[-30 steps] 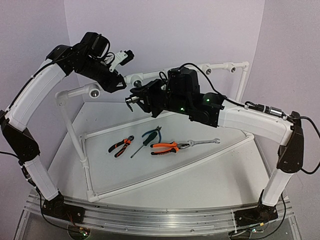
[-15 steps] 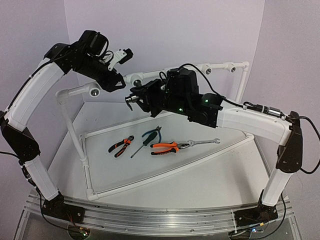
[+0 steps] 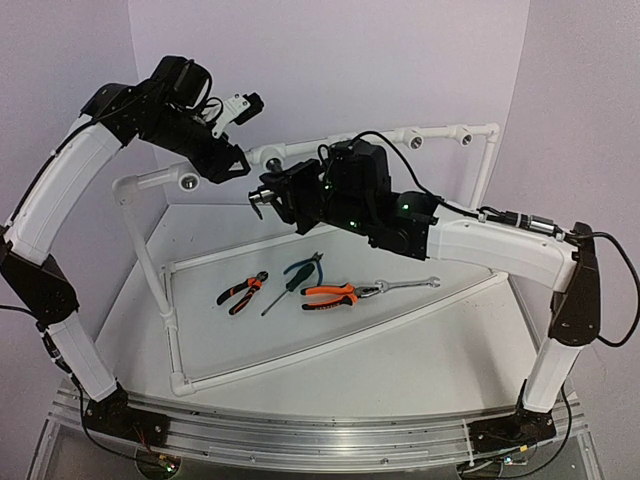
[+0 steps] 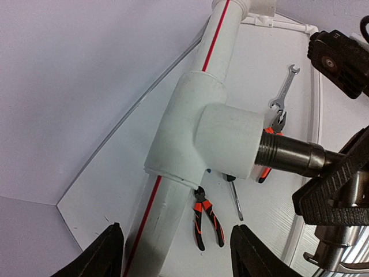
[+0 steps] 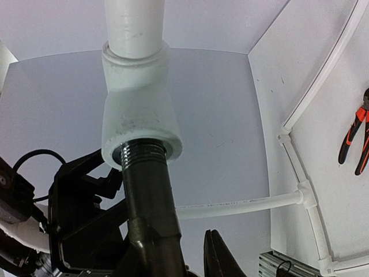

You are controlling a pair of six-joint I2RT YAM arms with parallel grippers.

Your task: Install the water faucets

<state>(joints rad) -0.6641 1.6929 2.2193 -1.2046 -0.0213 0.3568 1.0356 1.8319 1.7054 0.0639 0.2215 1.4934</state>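
Note:
The black faucet (image 5: pixel 147 196) stands with its threaded end in the socket of a white pipe tee (image 5: pixel 138 121) on the raised rail. In the left wrist view the same faucet (image 4: pixel 288 153) sticks out of the tee (image 4: pixel 196 133) to the right. My right gripper (image 3: pixel 262 200) is shut on the faucet's body; only one of its fingers (image 5: pixel 219 254) shows beside it. My left gripper (image 3: pixel 232 165) hangs open just left of the tee, its fingers (image 4: pixel 106 254) wide apart and holding nothing.
On the table inside the white pipe frame (image 3: pixel 330 335) lie small orange-black pliers (image 3: pixel 241 291), a green screwdriver (image 3: pixel 295 278), larger orange pliers (image 3: pixel 335 294) and a wrench (image 3: pixel 408 285). More tee sockets (image 3: pixel 465 135) sit on the back rail, and one (image 3: pixel 188 181) sits at the left.
Both arms have shifted only slightly. The right gripper stays on the faucet at the tee, and the left gripper stays open.

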